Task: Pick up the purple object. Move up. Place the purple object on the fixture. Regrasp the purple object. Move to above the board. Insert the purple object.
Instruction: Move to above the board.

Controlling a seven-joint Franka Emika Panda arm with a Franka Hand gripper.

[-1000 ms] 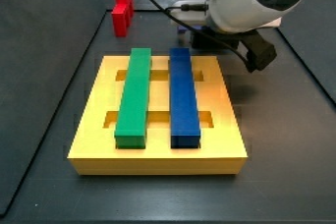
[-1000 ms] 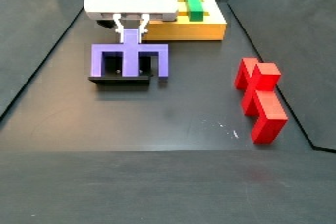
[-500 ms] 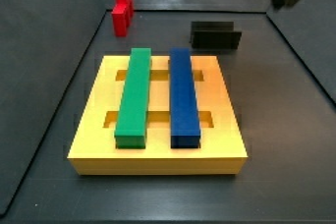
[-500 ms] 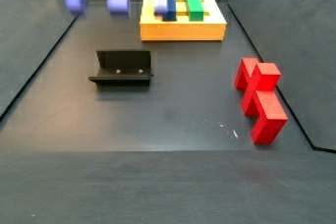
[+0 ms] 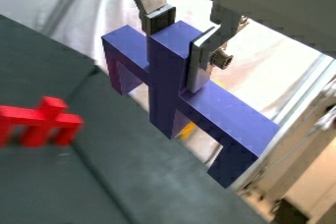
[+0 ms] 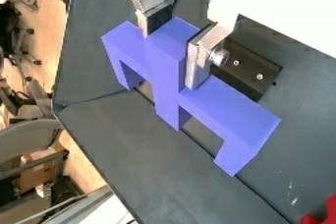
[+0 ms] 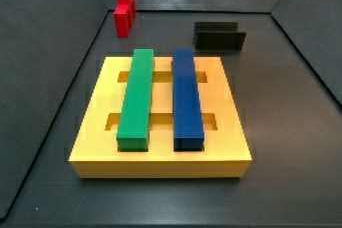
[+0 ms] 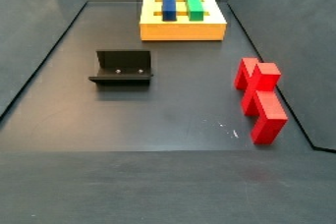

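My gripper (image 5: 184, 39) pinches the matte purple bridge-shaped piece (image 5: 178, 100) by its raised middle tab, lifted off the bench

In both wrist views my flat silver fingers (image 6: 203, 56) press on either side of the tab, the crossbar and three legs hanging beneath; neither side view shows gripper or piece. The small black box-like fixture (image 8: 122, 68) stands empty on the dark bench (image 8: 157, 120), the large yellow slotted board (image 7: 160, 122) bearing a long green bar (image 7: 135, 94) and a blue bar (image 7: 186, 97), a red block (image 8: 260, 98) apart

Gripper (image 5: 182, 33) and purple object (image 6: 184, 100) apparently outside both side views.
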